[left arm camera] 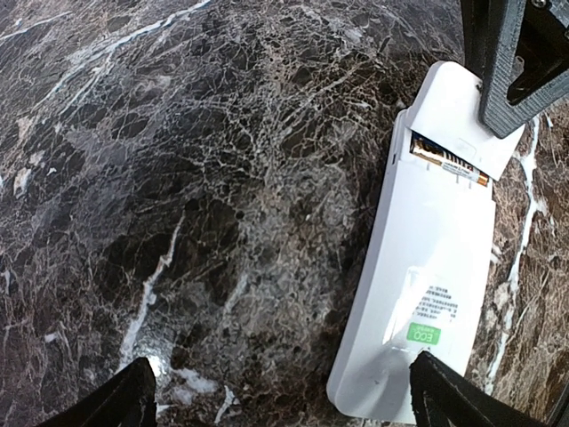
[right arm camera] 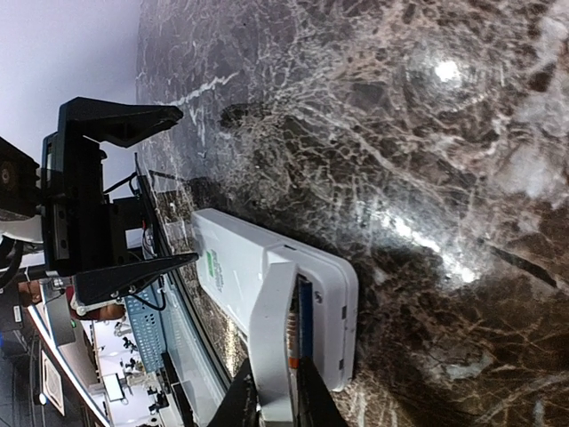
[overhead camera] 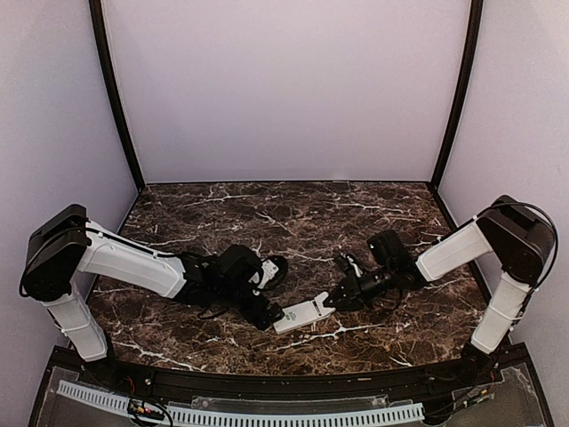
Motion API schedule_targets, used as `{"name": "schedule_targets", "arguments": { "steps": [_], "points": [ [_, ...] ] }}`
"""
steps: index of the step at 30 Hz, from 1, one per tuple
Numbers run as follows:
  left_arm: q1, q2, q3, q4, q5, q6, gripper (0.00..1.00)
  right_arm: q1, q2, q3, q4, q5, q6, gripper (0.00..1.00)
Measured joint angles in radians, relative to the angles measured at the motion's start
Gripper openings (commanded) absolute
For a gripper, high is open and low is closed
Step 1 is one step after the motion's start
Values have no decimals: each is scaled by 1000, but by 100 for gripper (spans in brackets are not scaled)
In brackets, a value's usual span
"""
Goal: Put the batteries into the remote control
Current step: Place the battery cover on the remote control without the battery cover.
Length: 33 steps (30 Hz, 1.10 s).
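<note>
The white remote control (overhead camera: 302, 314) lies face down on the marble between the two arms. Its battery bay is partly uncovered in the left wrist view, showing a battery (left arm camera: 449, 163) with gold and orange on it. A blue-sided battery (right arm camera: 304, 320) shows in the same slot. A white cover plate (right arm camera: 274, 338) stands tilted over the bay, and my right gripper (right arm camera: 276, 378) is opening at its edge. My left gripper (left arm camera: 284, 400) is open wide at the remote's other end (left arm camera: 427, 294), with one finger (left arm camera: 453, 396) over its corner.
The dark marble table (overhead camera: 293, 213) reaches back to the lilac walls. A black rail and a white slotted strip (overhead camera: 240, 414) run along the near edge, in front of the remote.
</note>
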Motion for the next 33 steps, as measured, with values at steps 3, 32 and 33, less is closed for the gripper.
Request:
{"name": "schedule_targets", "arguments": {
  "steps": [3,32,33],
  "points": [
    [0,0,1,-1,0,0,99,0,-1,3,-34,19,-8,18],
    [0,-18,-5,4,94,159,99,0,-55,93,-291,157,-155,34],
    [0,-20,-8,4,95,169,99,0,-66,97,-303,162,-163,36]
  ]
}}
